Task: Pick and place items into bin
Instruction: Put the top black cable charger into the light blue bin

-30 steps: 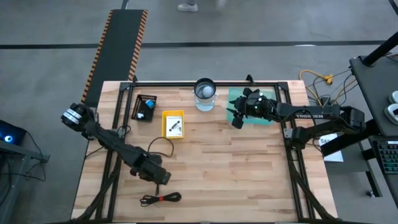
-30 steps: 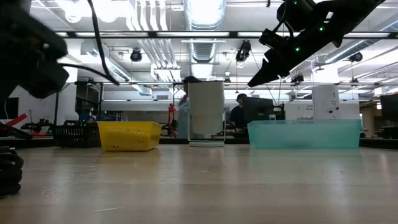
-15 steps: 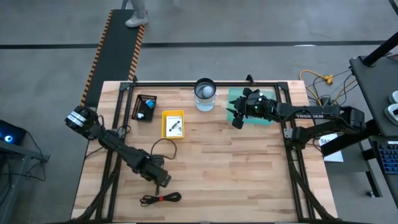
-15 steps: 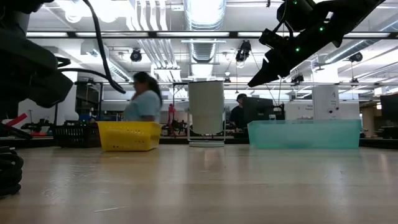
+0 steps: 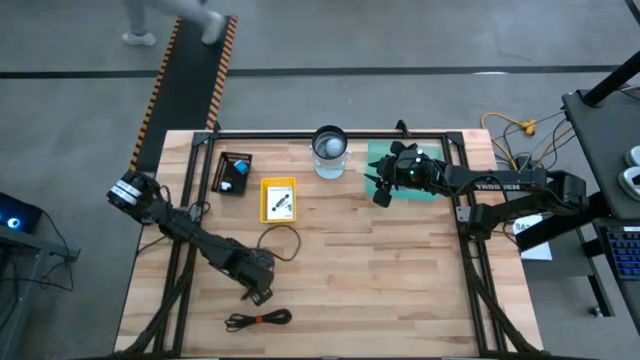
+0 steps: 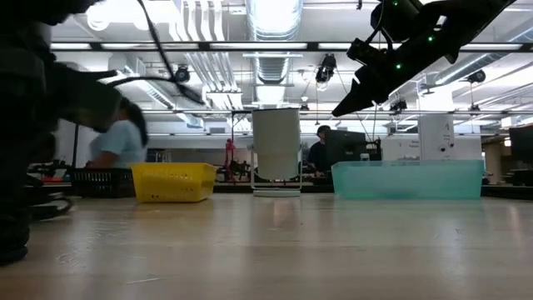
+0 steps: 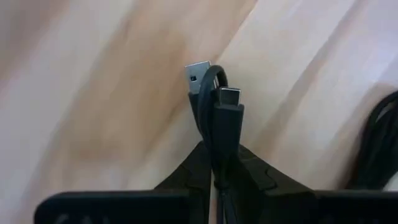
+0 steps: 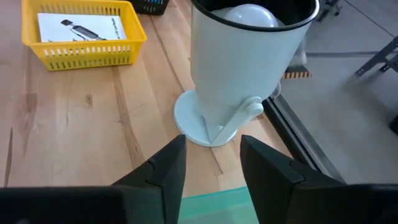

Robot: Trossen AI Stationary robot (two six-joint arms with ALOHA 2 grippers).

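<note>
A thin black wire of my left arm arches in a loop above the wooden table left of centre. My left gripper points steeply down and is shut on a black cable. A black cable coil with a red tie lies by the near edge. The yellow bin at the far left holds a white card. Over the teal bin at the far right, my right gripper hangs open with nothing between its fingers. My left gripper pinches the cable between its two fingers just behind its two plug ends, which lie side by side. The silver flat plug and the small oval plug stick out past the fingertips. The fingers come from above, along the plugs.
A black bin with small items stands left of the yellow bin. A white cup-shaped stand holding a white ball stands between the yellow and teal bins. A person walks past beyond the table's far edge.
My left gripper has rolled about its own axis, sunk a little toward the table and shut on the cable's plug ends. The loop of my left arm's wire has shifted slightly toward the table's right. My right arm has kept still.
</note>
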